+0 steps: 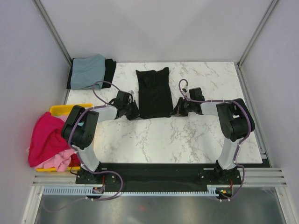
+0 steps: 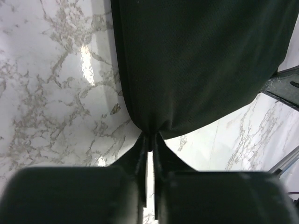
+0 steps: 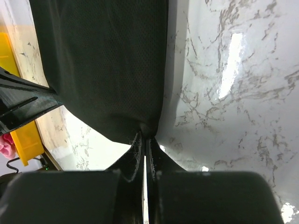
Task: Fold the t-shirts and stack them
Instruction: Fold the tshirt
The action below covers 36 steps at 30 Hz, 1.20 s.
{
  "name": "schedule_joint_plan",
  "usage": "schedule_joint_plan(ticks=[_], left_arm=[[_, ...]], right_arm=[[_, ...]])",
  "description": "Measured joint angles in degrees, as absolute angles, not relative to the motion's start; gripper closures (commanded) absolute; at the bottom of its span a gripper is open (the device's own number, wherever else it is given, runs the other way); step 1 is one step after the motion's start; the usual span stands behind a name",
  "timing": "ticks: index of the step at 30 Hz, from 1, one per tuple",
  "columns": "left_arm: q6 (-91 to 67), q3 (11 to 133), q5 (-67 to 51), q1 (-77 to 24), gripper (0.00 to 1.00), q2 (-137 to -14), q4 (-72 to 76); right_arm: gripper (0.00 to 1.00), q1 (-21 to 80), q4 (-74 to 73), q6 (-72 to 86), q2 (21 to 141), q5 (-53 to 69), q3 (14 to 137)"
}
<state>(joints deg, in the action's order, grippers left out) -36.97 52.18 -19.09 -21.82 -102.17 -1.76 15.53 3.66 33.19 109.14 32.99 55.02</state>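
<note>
A black t-shirt (image 1: 153, 92) lies folded into a long strip on the marble table (image 1: 187, 140), running front to back. My left gripper (image 1: 134, 113) is shut on its near left corner, and the cloth (image 2: 196, 60) bunches at the fingertips. My right gripper (image 1: 176, 111) is shut on its near right corner, where the cloth (image 3: 103, 65) is pinched. A folded grey-blue t-shirt (image 1: 88, 70) lies on a folded black one (image 1: 110, 70) at the back left. Magenta (image 1: 46, 135) and pink (image 1: 60, 161) shirts are heaped in the bin.
A yellow plastic bin (image 1: 70, 108) stands on the table's left side; its corner shows in the right wrist view (image 3: 25, 140). White walls close in the back and both sides. The arm bases sit on a black plate (image 1: 159, 172) at the near edge.
</note>
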Motion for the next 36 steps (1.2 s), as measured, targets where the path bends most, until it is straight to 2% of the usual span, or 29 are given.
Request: schedule_joint_plan(ticks=[7, 11, 16, 20, 24, 27, 31, 36], left_arm=[[-36.9, 52.7, -17.6, -22.8, 0.98, -101.9, -2.5], [-36.9, 52.0, -15.0, -25.7, 0.98, -97.6, -6.0], [-37.0, 48.6, -12.1, -32.1, 0.98, -84.3, -11.0], [-38.3, 45.9, -10.3, -36.7, 0.98, -72.2, -16.2], [-40.7, 45.1, -8.7, -39.3, 0.98, -61.8, -22.9], [-41.8, 45.8, -7.6, -39.6, 0.98, -56.7, -27.4], [-42.2, 50.3, -6.1, -39.6, 0.98, -57.0, -33.2], [-42.0, 58.7, -3.4, -39.5, 0.98, -62.2, -37.7]], right_arm=[[1.00, 15.5, 3.6, 33.1, 109.0, 33.1, 55.0], [1.00, 15.6, 2.1, 33.0, 104.6, 31.9, 51.0], [1.00, 16.2, -3.2, 33.1, 90.1, 30.1, 42.6], [1.00, 18.0, -8.0, 33.9, 74.0, 28.7, 37.3], [1.00, 19.6, -14.0, 36.4, 59.6, 28.1, 35.4], [1.00, 20.2, -17.5, 38.4, 53.5, 27.6, 36.0], [1.00, 20.4, -22.3, 39.8, 53.8, 26.5, 41.3], [1.00, 20.5, -24.8, 39.0, 62.1, 24.2, 52.1]])
